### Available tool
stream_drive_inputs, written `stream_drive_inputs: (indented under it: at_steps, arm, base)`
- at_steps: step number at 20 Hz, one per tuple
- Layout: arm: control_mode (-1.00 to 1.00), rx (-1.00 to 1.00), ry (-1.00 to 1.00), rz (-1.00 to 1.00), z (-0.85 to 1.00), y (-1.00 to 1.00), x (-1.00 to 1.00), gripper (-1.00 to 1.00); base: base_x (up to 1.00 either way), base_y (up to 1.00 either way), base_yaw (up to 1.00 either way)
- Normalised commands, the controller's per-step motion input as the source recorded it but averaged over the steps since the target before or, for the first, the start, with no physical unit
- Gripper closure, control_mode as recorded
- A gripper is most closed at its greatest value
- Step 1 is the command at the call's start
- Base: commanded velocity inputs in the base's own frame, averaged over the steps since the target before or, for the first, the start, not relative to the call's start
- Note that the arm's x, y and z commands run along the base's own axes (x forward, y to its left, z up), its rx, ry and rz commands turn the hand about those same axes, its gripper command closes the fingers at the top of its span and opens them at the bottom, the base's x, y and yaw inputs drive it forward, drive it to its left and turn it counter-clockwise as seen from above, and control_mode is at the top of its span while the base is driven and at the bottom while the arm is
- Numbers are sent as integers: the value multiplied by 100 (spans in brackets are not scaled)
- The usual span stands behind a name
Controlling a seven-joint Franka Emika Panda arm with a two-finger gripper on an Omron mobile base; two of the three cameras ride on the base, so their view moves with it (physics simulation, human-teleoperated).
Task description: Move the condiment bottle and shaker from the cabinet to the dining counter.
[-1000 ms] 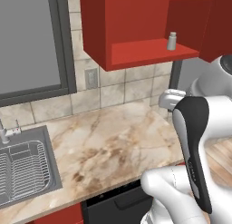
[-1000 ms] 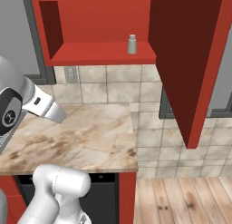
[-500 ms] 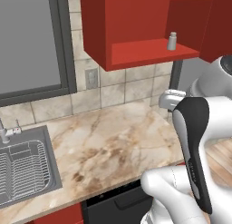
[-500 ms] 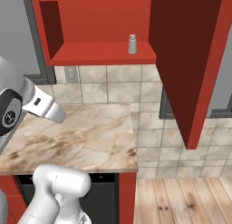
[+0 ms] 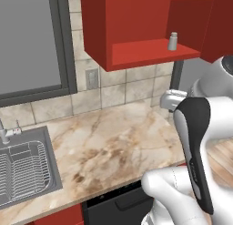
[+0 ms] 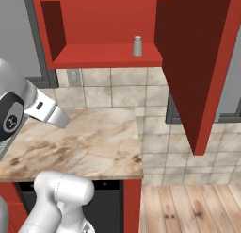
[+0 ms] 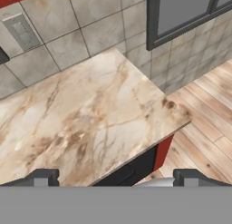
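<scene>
One small grey cylindrical shaker [image 5: 173, 41] [image 6: 137, 45] stood alone on shelf of open red wall cabinet [image 5: 136, 53] [image 6: 101, 55]. Claw [image 7: 116, 177] released, two fingertips spread wide above beige marble surface [image 7: 77, 123]. One steel sink [image 5: 22, 169] at left.

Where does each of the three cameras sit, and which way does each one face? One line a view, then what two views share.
Left base view: behind the arm's left, facing the sink, worktop and open cabinet; white arm lower right.
Right base view: behind its right, facing the cabinet door; arm lower left.
Hand view: on the hand, looking down at the worktop's corner; open gripper at bottom.
Both base views share the shaker on the cabinet shelf.
</scene>
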Motion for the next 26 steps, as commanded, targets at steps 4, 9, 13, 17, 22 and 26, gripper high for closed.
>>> stream_drive_inputs:
  at_steps: [4,9,13,17,22,26]
  arm:
    - [-100,0,0,4,7,-38,0,-100]
    - [-100,0,0,2,15,-27,1,-100]
    - [-100,0,-3,0,21,-7,12,-100]
    - [-100,0,-10,0,32,-10,34,-100]
    - [-100,0,-12,0,35,-25,60,-100]
    - [-100,-4,-12,0,14,-27,68,-100]
  base:
    - [0,0,0]
    - [0,0,0]
    - [0,0,0]
    - [0,0,0]
    - [0,0,0]
    - [0,0,0]
